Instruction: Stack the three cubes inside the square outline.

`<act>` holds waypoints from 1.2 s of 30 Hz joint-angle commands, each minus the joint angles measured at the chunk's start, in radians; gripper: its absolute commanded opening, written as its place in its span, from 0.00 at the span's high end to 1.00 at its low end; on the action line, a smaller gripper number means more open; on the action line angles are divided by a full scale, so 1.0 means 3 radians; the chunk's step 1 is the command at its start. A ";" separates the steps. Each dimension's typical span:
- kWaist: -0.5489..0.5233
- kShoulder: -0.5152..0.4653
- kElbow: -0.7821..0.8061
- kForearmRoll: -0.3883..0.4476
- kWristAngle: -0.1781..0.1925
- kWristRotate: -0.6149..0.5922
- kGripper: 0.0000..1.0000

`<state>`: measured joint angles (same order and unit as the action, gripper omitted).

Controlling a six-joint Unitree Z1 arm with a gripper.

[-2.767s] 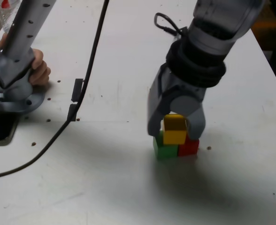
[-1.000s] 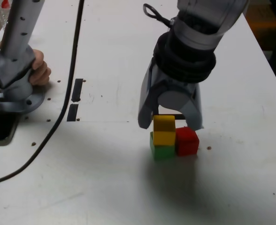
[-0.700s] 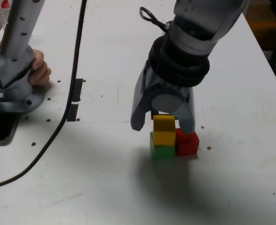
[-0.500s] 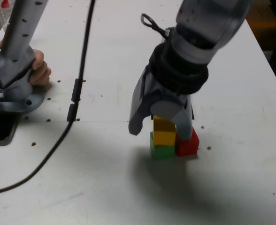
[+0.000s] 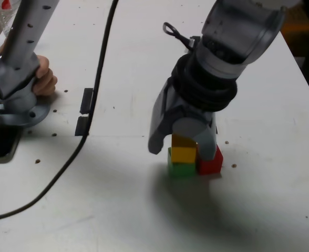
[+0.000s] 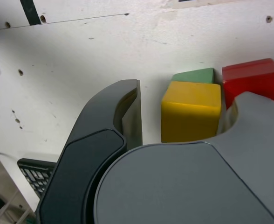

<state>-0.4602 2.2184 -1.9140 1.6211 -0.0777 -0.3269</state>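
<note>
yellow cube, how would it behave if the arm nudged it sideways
The yellow cube looks stiff and flat-sided, so it would probably slide rather than roll. It sits on the green cube, a base no wider than itself, so a firm push could likely topple it off.

A white table [image 5: 117,199] filled most of both views, its surface marked with small dark holes [image 5: 37,161], scuffs and a thin straight line [image 5: 120,136]. Two short black bars [image 5: 86,101] lay end to end on the table in the exterior view. Light fell softly on the table, leaving a blurred grey shadow [image 5: 196,202]. Beyond the table's edge at the exterior view's upper right were a brown-orange patch [image 5: 295,39] and deep darkness. In the wrist view, a black slotted object [image 6: 37,173] showed at the table's edge; past it were a grey-beige floor [image 6: 4,175] and pale, slender bars [image 6: 11,207], too indistinct to identify.
</note>
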 commanded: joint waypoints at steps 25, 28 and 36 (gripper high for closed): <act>-0.0097 -0.0161 -0.0110 0.0061 0.0216 0.0042 0.79; -0.0097 -0.0278 -0.0104 0.0064 0.0239 0.0034 0.79; -0.0070 -0.0683 0.0103 0.0068 0.0330 0.0031 0.79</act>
<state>-0.4867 2.0437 -1.9018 1.6275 0.0163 -0.3170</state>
